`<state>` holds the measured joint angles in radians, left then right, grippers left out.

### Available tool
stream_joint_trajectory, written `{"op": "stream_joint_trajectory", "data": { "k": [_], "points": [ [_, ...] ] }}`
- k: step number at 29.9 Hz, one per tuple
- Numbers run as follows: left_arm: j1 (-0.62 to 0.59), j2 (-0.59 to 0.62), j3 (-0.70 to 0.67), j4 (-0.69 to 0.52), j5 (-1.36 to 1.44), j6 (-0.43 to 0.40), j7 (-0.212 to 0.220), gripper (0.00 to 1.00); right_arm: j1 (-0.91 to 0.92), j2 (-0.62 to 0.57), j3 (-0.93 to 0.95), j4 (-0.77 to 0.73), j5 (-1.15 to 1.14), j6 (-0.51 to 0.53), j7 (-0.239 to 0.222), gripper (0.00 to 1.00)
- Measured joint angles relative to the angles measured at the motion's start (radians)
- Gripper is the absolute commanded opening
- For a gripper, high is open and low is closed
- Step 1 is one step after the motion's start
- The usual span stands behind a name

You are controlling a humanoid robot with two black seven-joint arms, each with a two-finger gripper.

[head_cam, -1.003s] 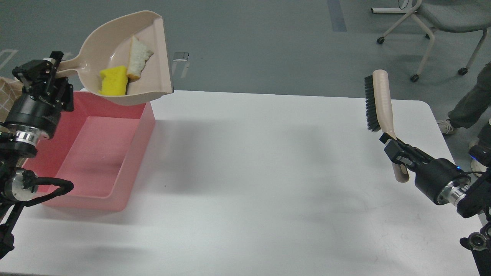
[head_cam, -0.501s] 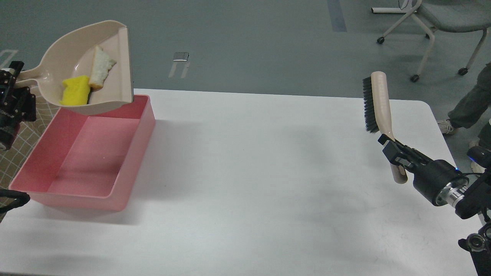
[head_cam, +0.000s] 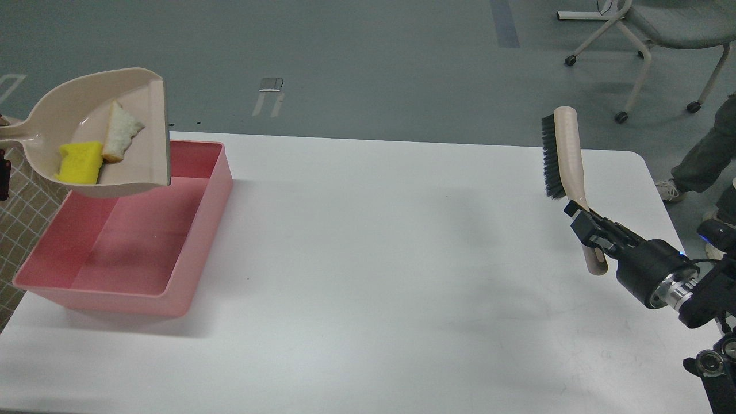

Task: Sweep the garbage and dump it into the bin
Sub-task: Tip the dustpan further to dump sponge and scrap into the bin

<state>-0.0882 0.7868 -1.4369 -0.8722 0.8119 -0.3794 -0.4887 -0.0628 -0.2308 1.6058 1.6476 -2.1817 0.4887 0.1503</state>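
A beige dustpan (head_cam: 86, 98) hangs in the air over the far left corner of the pink bin (head_cam: 201, 230), roughly level. In it lie the yellow sponge block (head_cam: 79, 163) and the white bread slice (head_cam: 119, 132). The dustpan's handle runs off the left edge, where only a dark sliver of my left gripper (head_cam: 3, 172) shows. The bin stands on the table's left side and nothing shows inside it. My right gripper (head_cam: 586, 221) is shut on the handle of a beige brush (head_cam: 560, 152), held upright above the table's right side, bristles facing left.
The white table (head_cam: 402, 259) spreads between bin and brush. A wheeled chair (head_cam: 661, 29) and a person's legs (head_cam: 707, 155) are beyond the far right corner. A beige lattice-patterned thing (head_cam: 29, 201) lies left of the bin.
The dustpan with the sponge and bread has moved left and down over the bin, and my left arm has slid almost out of view. The brush has barely shifted.
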Motion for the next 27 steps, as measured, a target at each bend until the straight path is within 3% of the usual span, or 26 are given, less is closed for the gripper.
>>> {"op": "stream_joint_trajectory", "data": {
  "k": [17,27],
  "points": [
    [-0.003,0.131,0.027,0.087,0.086,-0.007,0.0,0.16,0.018,0.004,0.002,-0.027,0.0,0.0,0.002,0.04],
    [-0.033,0.174,0.082,0.082,0.233,0.041,0.0,0.16,0.038,0.013,0.002,-0.044,0.0,0.0,0.002,0.04]
  ]
}}
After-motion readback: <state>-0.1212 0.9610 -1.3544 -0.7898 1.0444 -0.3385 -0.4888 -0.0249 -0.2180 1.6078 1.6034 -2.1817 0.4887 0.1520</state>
